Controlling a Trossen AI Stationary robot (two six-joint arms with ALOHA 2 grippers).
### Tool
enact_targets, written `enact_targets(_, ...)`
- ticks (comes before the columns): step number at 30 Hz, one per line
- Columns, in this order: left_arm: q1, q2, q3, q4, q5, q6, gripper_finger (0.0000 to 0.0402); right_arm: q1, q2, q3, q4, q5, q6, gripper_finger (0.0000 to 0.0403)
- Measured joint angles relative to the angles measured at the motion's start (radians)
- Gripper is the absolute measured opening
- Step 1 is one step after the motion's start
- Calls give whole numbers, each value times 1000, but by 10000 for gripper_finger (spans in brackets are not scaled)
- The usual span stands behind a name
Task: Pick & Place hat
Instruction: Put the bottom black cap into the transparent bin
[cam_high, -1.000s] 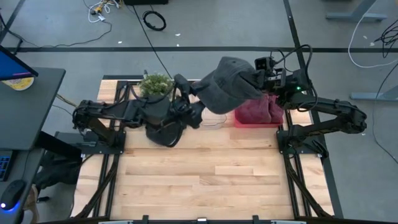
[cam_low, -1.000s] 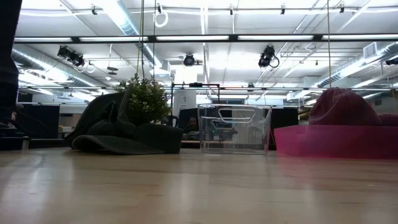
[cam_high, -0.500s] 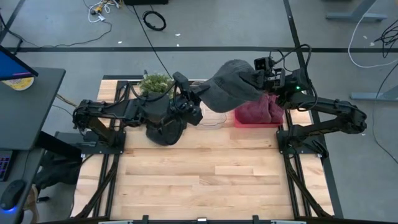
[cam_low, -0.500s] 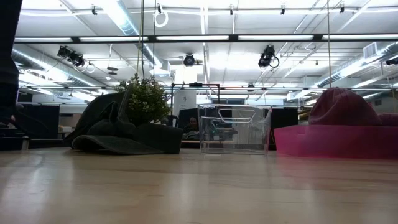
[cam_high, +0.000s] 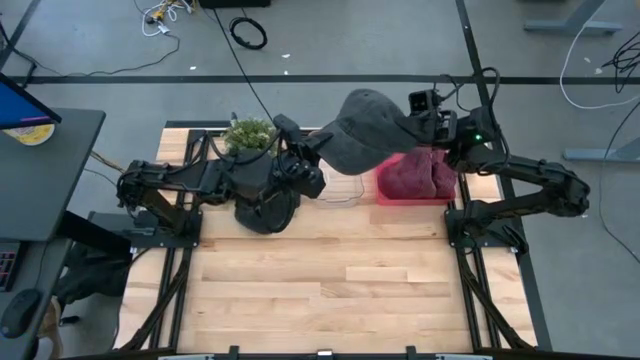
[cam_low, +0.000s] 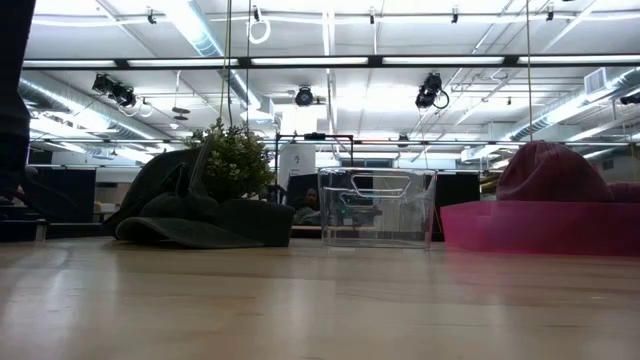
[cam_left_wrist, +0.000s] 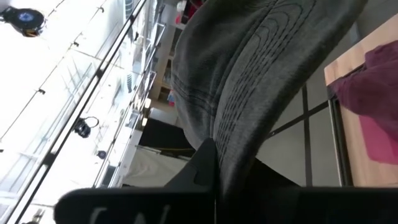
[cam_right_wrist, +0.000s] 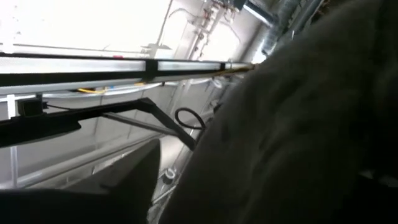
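Grey cap (cam_high: 362, 132) held aloft between both arms, above back of table. Left claw (cam_high: 312, 152) clamped on brim (cam_left_wrist: 249, 118). Right claw (cam_high: 408, 122) at crown; it gapes. Risk: single pinch on brim slips, cap sags or drops short of clear bin (cam_high: 342, 191). One right fingertip buried behind cloth; low view misses cap entirely.

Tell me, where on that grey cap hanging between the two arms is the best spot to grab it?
The brim. On the grey cap it is the one flat, stiff, thin edge, so two fingers can pinch it; the domed crown is soft and would bunch. The brim points toward the left arm, so come from that side, as the left end effector does, pinching the brim in its wrist view.
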Motion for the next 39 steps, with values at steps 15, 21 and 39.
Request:
enact_targets(15,-81,-40,1,-7,-132,-9,11,-176,-5,0,-295,-141,-44,333)
enact_targets(21,-115,-58,1,-71,-214,-79,11,-249,-50,0,-394,-176,-99,317)
enact_targets(39,81,-81,1,-291,126,-633,11,-269,-353,0,-1173,-68,-421,252)
